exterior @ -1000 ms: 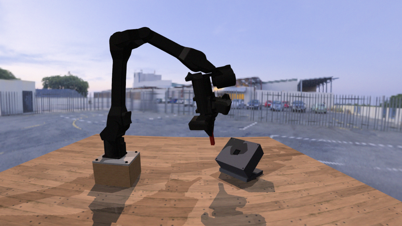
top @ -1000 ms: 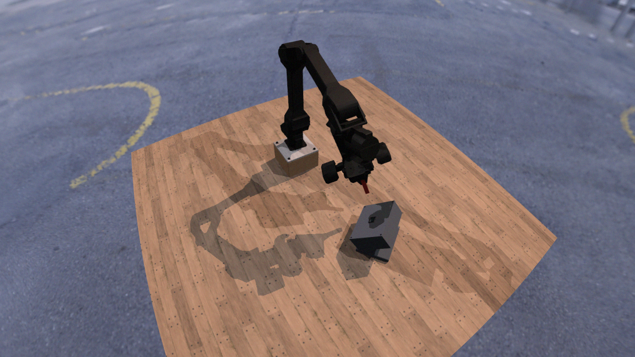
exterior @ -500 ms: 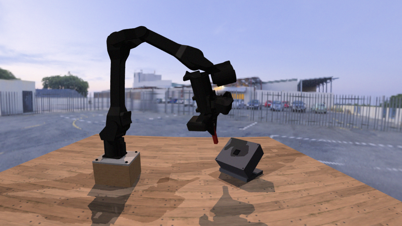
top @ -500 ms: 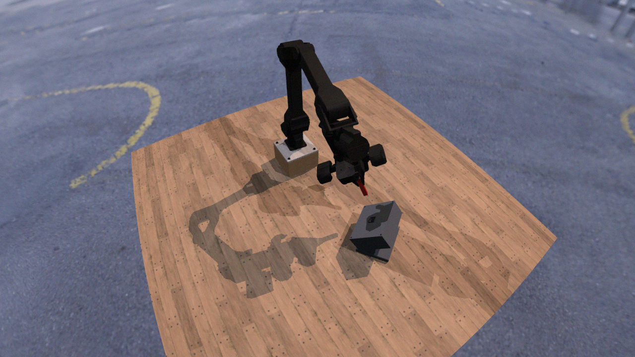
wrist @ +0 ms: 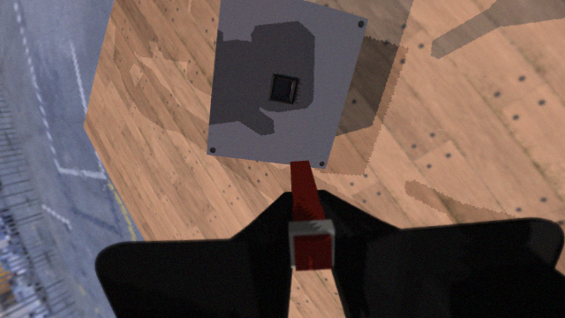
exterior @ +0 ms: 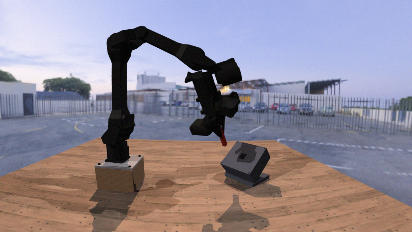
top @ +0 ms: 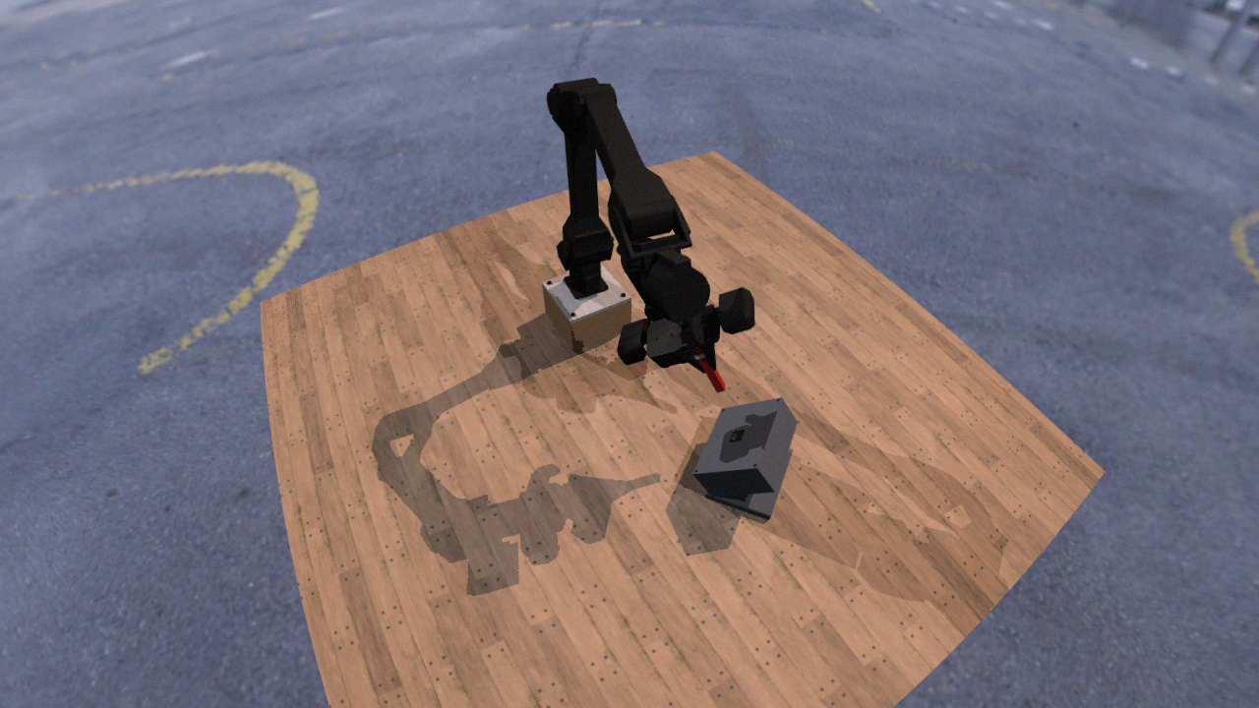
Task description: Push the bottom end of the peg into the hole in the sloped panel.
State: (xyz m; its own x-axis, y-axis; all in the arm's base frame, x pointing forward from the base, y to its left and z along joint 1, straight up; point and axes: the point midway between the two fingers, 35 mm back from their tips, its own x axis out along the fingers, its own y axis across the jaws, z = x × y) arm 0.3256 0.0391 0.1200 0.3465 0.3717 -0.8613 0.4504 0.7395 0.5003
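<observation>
The arm's fingers pinch a red square peg (wrist: 305, 190), tilted in the air above the grey sloped panel (wrist: 282, 132) and its square hole (wrist: 283, 88).

A slim red square-sided peg (wrist: 305, 194) is held tilted in the air, near a sloped grey panel (wrist: 247, 128) whose square hole (wrist: 283, 88) is unfilled.

An outdoor car park at dusk — asphalt (top: 176, 528) with painted lines, railing fence (exterior: 316, 112), parked cars (exterior: 283, 108) — around a wooden table (exterior: 201, 201).
</observation>
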